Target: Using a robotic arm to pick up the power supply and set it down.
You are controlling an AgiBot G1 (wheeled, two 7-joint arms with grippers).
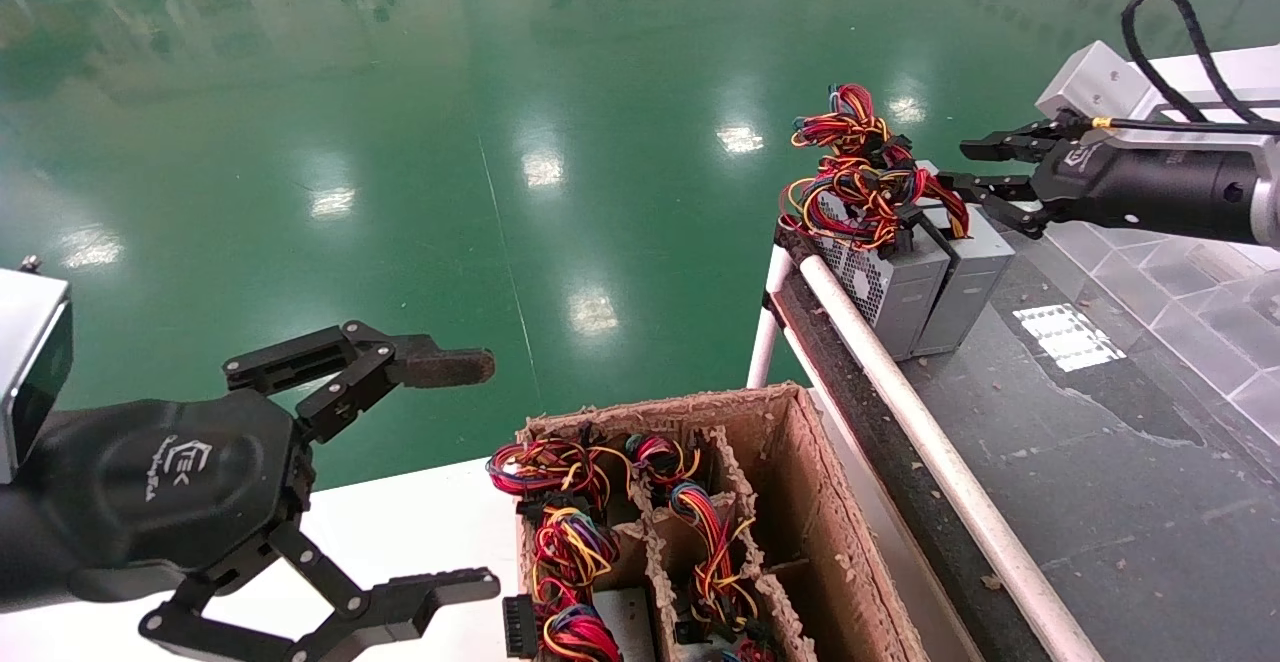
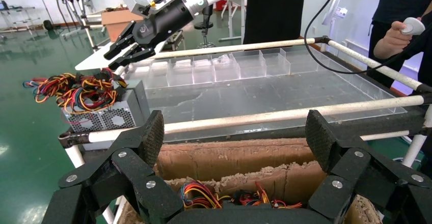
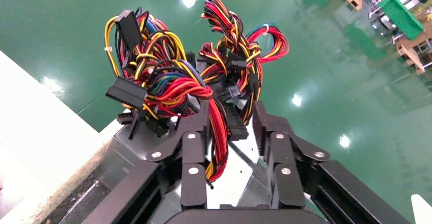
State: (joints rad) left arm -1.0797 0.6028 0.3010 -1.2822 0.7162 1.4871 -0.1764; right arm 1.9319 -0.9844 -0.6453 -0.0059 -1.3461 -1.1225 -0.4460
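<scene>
Power supply [image 1: 965, 282] stands upright, wires on top. Right gripper [image 1: 985, 167], "TEK" on its palm, hangs at its two o'clock with jaws narrowly parted; left gripper [image 1: 480, 472] gapes wide.

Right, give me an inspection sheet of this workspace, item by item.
Surface: dark, scuffed, crumb-strewn bench top edged by a white rail.
Job's things: two silver-grey metal power supplies stand side by side at the bench's far corner, wire bundles on top.
Clutter: torn brown cardboard box with dividers below the bench, holding more wired units; clear plastic bins along the far edge.
Grippers: right gripper open, beside the supplies' wires; left gripper open, idle near the box.
Cables: red, yellow, orange and black wires with black connectors; black cable on the right arm.
Surroundings: glossy green floor; person holding a controller.
</scene>
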